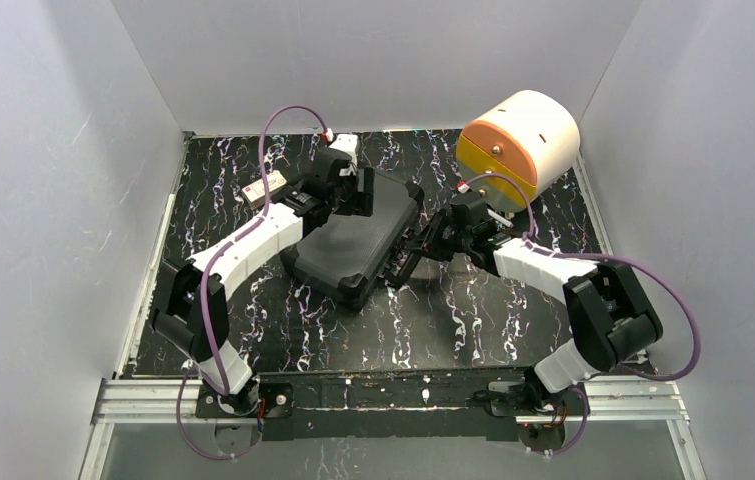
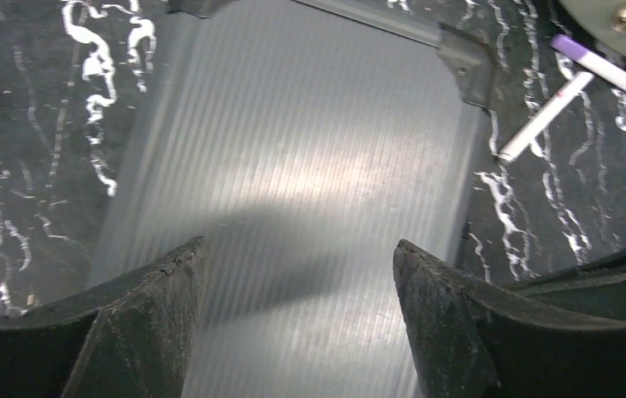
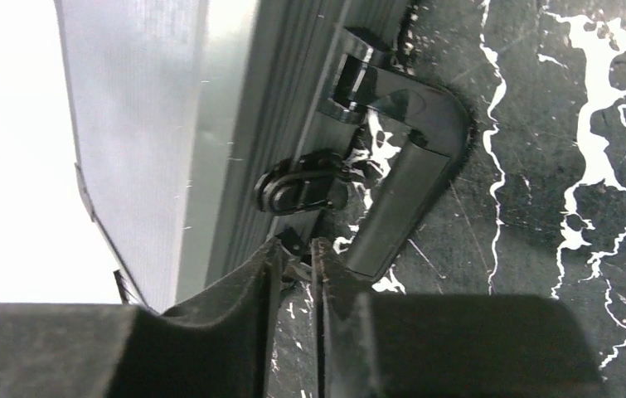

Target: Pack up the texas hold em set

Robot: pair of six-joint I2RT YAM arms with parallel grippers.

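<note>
Top external: left arm (image 1: 253,240), right arm (image 1: 533,262) flank closed case (image 1: 353,245).

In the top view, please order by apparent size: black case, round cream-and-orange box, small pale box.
1. black case
2. round cream-and-orange box
3. small pale box
The round box stands taller, nearer the camera, so it may look enlarged.

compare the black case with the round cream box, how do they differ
The black case is flat, rectangular and dark all over; the round box is a cream drum with an orange face. The case lies mid-table; the box sits far right. Both rest on the table.
</note>
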